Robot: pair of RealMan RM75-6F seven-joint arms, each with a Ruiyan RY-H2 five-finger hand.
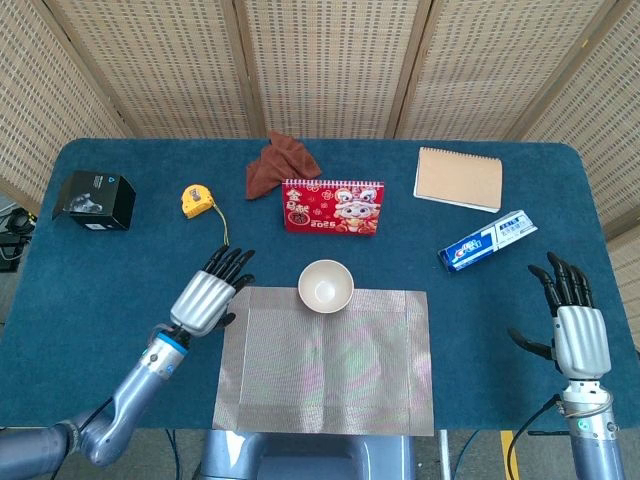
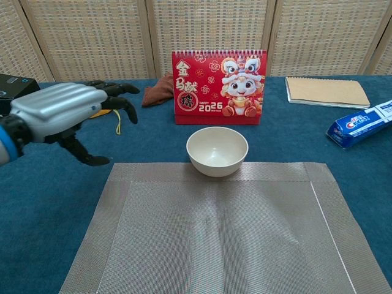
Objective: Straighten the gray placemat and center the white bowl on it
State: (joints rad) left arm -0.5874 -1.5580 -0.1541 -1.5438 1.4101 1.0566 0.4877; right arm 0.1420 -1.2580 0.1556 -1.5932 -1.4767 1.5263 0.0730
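Observation:
The gray placemat [image 1: 325,360] [image 2: 220,233] lies flat at the table's front middle, its edges square to the table. The white bowl [image 1: 325,285] [image 2: 217,150] stands empty on the mat's far edge, partly over the blue cloth. My left hand [image 1: 208,295] [image 2: 64,113] hovers open, fingers spread, just off the mat's far left corner and to the left of the bowl, touching neither. My right hand [image 1: 577,325] is open with fingers up near the table's front right, far from the mat; the chest view does not show it.
Behind the bowl stands a red desk calendar [image 1: 332,207] [image 2: 220,87]. A brown cloth [image 1: 282,162], yellow tape measure [image 1: 197,201], black box [image 1: 95,200], notebook [image 1: 458,178] and toothpaste box [image 1: 487,240] lie along the far half of the blue table [image 1: 100,290].

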